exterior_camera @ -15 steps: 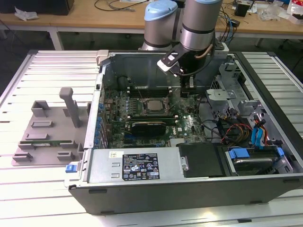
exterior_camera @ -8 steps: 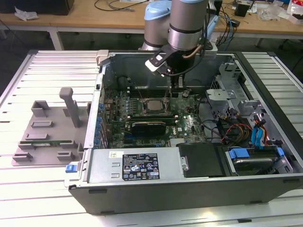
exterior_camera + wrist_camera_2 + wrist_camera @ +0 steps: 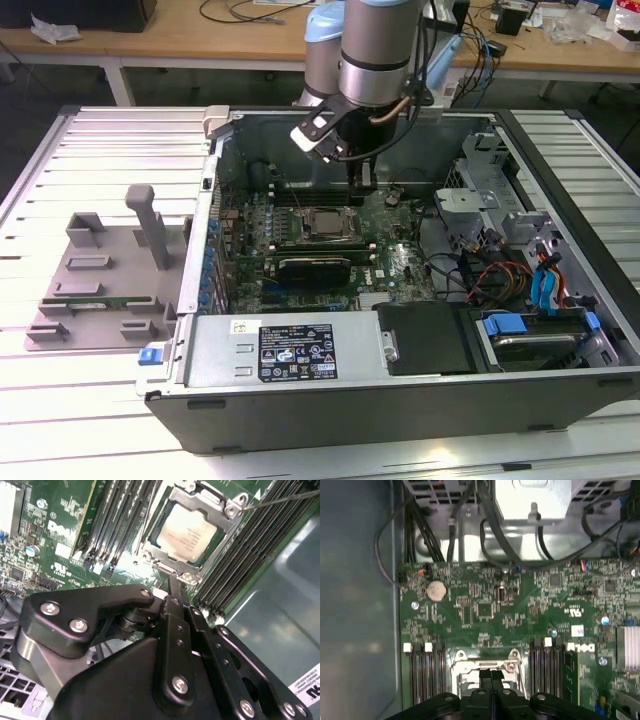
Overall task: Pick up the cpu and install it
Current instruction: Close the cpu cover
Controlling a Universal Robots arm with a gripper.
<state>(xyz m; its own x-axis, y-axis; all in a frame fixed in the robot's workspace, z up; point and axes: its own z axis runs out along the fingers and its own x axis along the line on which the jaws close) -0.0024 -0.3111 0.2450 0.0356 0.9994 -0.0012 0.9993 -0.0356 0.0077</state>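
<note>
1. Setting: a white slatted metal table [image 3: 100,140] carried an open grey steel computer case [image 3: 400,410] lying on its side. Wooden desks stood behind.
2. Hand: the black two-fingered gripper [image 3: 492,675] hung inside the case over the green motherboard [image 3: 485,610]. Its fingers were pressed together with nothing between them.
3. Task item: the cpu [image 3: 189,532], a small flat square chip with a silvery-grey top plate, lay seated in the metal-framed socket [image 3: 167,566]. It was just ahead of and below the fingertips, apart from them.
4. Handling, as judged: light, stiff and thin. The smooth plate is likely slippery and the underside contacts fragile. The hold belongs on two opposite pale edges, with the chip kept level.
5. Containers: the case held the motherboard, black cables [image 3: 422,530], a silver power-supply box [image 3: 220,350] and blue-tabbed drive bays [image 3: 530,335]. Well away from the hand, at the exterior view's left, a grey plastic fixture tray [image 3: 100,280] sat on the table; its contents could not be determined.
</note>
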